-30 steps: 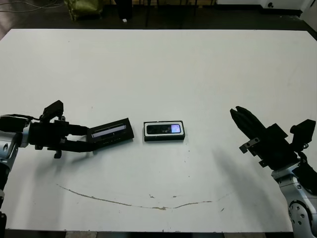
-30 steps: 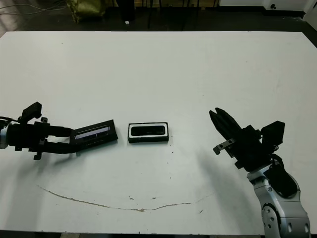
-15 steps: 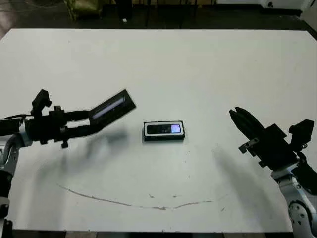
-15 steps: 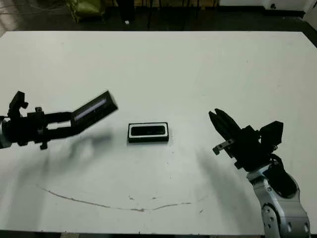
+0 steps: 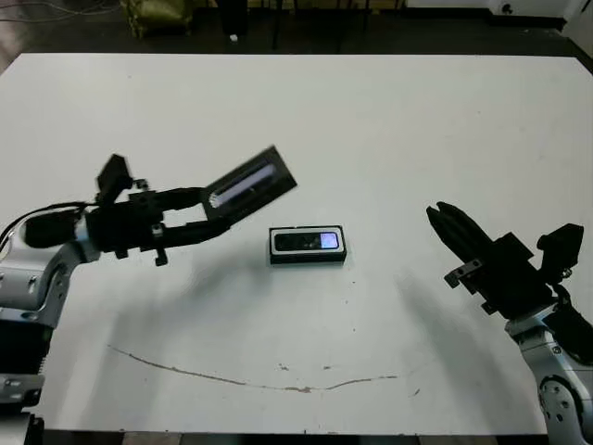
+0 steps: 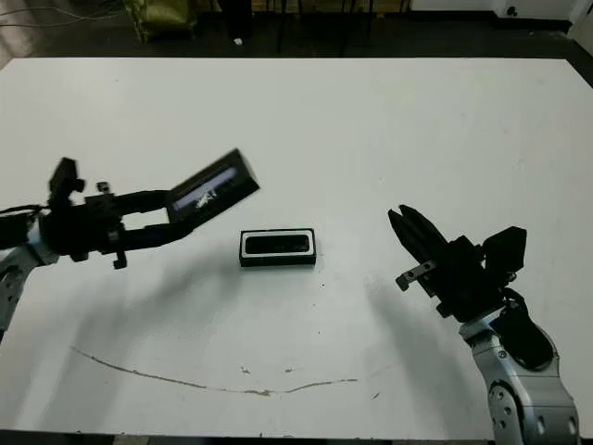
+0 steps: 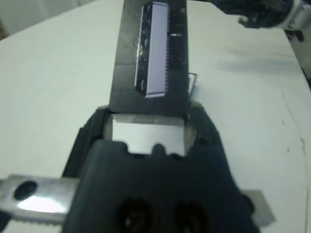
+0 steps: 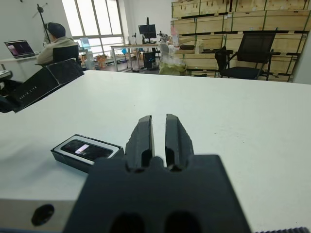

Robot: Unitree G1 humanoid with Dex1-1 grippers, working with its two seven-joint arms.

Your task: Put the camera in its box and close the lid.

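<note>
White table (image 5: 371,120). My left gripper (image 5: 206,211) pinches the lid (image 5: 250,184), raised and tilted, just left of the box (image 5: 308,246) holding the camera (image 5: 307,242). My right gripper (image 5: 451,227), fingers pressed together, idles well apart.

I see a white table (image 5: 371,139) under bright windows (image 8: 95,22), stacked wooden crates (image 8: 228,22), a black chair (image 8: 248,56), a seated person (image 8: 56,41) at a laptop (image 8: 19,48).

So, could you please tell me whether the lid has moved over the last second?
Yes. The lid, held by the left gripper, has risen off the table and come closer to the box, which stayed put.
</note>
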